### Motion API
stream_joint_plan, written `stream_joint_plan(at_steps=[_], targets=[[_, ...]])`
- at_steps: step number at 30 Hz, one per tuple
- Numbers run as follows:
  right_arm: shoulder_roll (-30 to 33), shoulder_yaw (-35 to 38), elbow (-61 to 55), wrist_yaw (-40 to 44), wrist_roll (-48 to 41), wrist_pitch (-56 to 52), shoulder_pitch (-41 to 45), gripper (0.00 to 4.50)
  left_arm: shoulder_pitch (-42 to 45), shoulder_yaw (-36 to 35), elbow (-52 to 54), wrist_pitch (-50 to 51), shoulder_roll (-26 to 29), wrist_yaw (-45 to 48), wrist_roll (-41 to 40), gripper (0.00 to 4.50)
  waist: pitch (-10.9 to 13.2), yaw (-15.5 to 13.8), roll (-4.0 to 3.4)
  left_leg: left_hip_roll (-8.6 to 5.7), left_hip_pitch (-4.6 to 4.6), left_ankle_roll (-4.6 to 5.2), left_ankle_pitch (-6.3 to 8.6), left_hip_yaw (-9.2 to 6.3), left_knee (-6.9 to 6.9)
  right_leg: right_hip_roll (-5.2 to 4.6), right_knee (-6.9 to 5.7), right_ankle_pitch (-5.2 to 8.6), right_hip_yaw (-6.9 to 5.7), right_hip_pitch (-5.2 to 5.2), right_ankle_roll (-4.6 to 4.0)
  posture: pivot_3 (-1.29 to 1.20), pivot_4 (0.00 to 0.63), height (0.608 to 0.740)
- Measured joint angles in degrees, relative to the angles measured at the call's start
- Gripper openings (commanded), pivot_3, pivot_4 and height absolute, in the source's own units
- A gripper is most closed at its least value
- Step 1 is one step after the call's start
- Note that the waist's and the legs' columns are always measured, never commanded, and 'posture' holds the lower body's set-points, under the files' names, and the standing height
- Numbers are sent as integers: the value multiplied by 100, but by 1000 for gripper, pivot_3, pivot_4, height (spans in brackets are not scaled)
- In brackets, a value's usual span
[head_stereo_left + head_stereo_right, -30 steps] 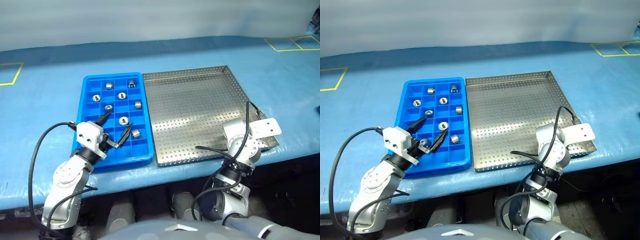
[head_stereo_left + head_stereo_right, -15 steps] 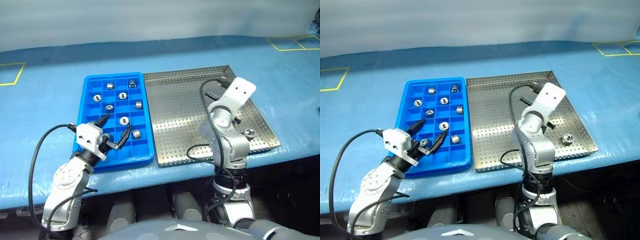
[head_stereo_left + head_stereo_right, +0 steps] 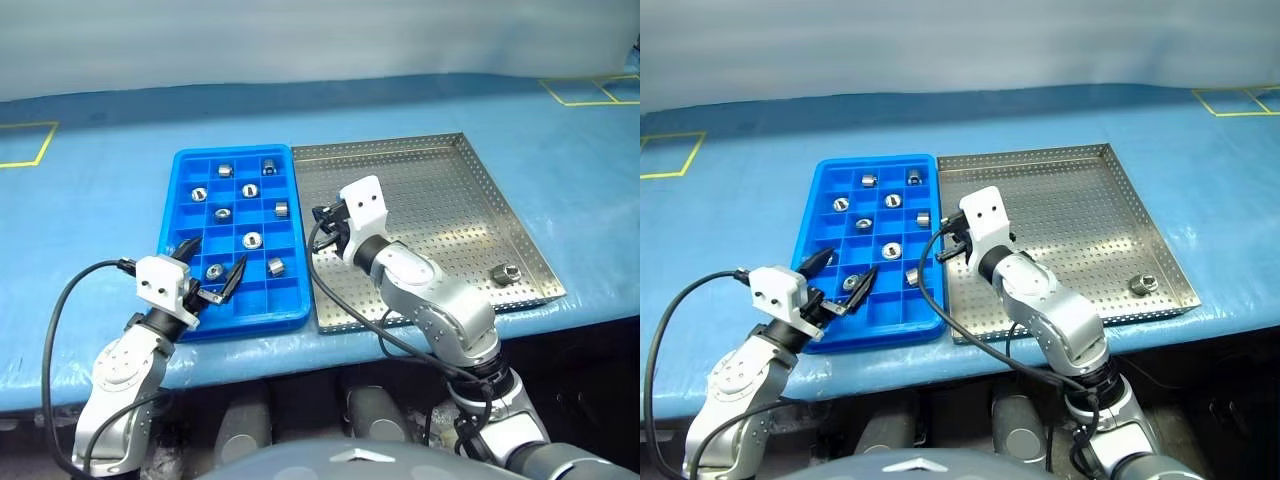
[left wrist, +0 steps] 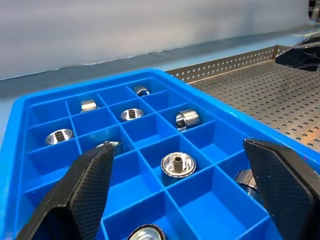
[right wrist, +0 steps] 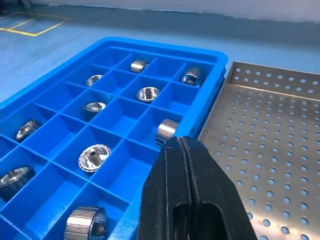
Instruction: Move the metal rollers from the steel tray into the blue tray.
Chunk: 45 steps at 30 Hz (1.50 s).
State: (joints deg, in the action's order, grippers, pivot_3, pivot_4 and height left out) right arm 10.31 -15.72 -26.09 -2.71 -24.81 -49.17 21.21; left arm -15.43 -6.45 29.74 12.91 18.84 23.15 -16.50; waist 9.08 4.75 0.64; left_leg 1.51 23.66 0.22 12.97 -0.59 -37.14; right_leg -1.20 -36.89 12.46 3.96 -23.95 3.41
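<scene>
The blue tray (image 3: 178,214) lies left of the steel tray (image 3: 440,160), and several metal rollers (image 3: 252,239) sit in its compartments. A single roller (image 3: 505,272) rests on the steel tray near its front right corner. My left gripper (image 3: 215,258) hovers open over the near end of the blue tray, its fingers (image 4: 90,185) spread on either side of a roller (image 4: 177,164). My right gripper (image 3: 322,222) is shut above the seam between the two trays. Its fingertips (image 5: 184,145) are pressed together, and I see nothing between them.
Both trays lie on a blue-covered table (image 3: 100,200) whose front edge runs just below them. Yellow tape squares mark the far left (image 3: 22,145) and far right (image 3: 590,90). Black cables loop from both wrists.
My right arm has swung from the steel tray's front right corner leftward to the blue tray's edge, with its gripper now shut. A roller lies uncovered where it was. The left gripper hardly moved.
</scene>
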Motion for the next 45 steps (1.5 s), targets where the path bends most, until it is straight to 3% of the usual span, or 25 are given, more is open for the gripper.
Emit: stream_joint_plan(at_steps=[5, 8, 12, 22, 26, 29, 35, 41, 45], targets=[[-117, 1242, -540, -163, -217, -254, -251, 21, 1154, 436, -45, 703, 354, 141, 19, 4500, 1, -187, 10, -6, 14, -1, 0, -13, -21, -11, 9, -5, -5, 11, 11, -87, 150, 740], [357, 1883, -1290, 35, -433, -443, -764, 21, 2248, 853, -396, 846, 367, 462, 8, 4500, 1, -177, 10, -30, 18, 8, 5, -9, -21, -21, 16, -5, -1, 12, 21, -139, 150, 740], [1015, 2483, -1973, 170, -398, -660, -1626, 21, 3216, 1267, -1170, 979, 165, 742, 16, 4500, 0, -15, 10, -29, 14, 12, 9, -6, -9, -17, 9, 0, 4, 9, 32, -212, 150, 740], [1056, 3962, -2855, 195, -237, -926, -3559, 21, 4328, 2140, -2690, 910, -401, 1496, 200, 4500, -3, 544, 3, -31, 12, 12, 9, -10, -15, -9, 6, 4, 16, 14, 53, -370, 150, 740], [1289, 3958, -3145, 496, -423, -755, -4141, 21, 4983, 2317, -3509, 901, -947, 1658, 266, 4500, -2, 844, 5, -39, 10, 13, 9, -7, -36, -15, 9, 5, 24, 29, 54, -469, 150, 740], [1397, 3829, -3163, 346, -605, -277, -4563, 21, 5888, 2483, -4800, 835, -1590, 1558, 538, 4500, 2, 1064, 12, -59, 16, 19, 10, -17, -50, -25, 12, 4, 26, 36, 63, -514, 150, 740], [1970, 3251, -3174, -392, -1009, 1283, -5738, 21, 7036, 2497, -7310, -123, -2556, 1278, 1060, 4500, 3, 1906, 14, -74, 8, 41, 24, -6, -1, -30, 41, 28, 58, 36, 90, -718, 150, 740], [2211, 1987, -3189, -1457, -655, 3128, -7171, 21, 7841, 2264, -9314, -887, -2707, 750, 1400, 4500, 10, 2798, 27, -78, 5, 56, 47, -2, 19, -36, 56, 55, 69, 45, 113, -814, 150, 740], [2321, 1507, -3192, -1992, -403, 3780, -7427, 21, 7981, 2207, -9840, -1120, -2739, 565, 1567, 4500, 28, 3353, 59, -83, 1, 76, 61, 1, 11, -64, 86, 29, 90, 63, 177, -835, 150, 740]])
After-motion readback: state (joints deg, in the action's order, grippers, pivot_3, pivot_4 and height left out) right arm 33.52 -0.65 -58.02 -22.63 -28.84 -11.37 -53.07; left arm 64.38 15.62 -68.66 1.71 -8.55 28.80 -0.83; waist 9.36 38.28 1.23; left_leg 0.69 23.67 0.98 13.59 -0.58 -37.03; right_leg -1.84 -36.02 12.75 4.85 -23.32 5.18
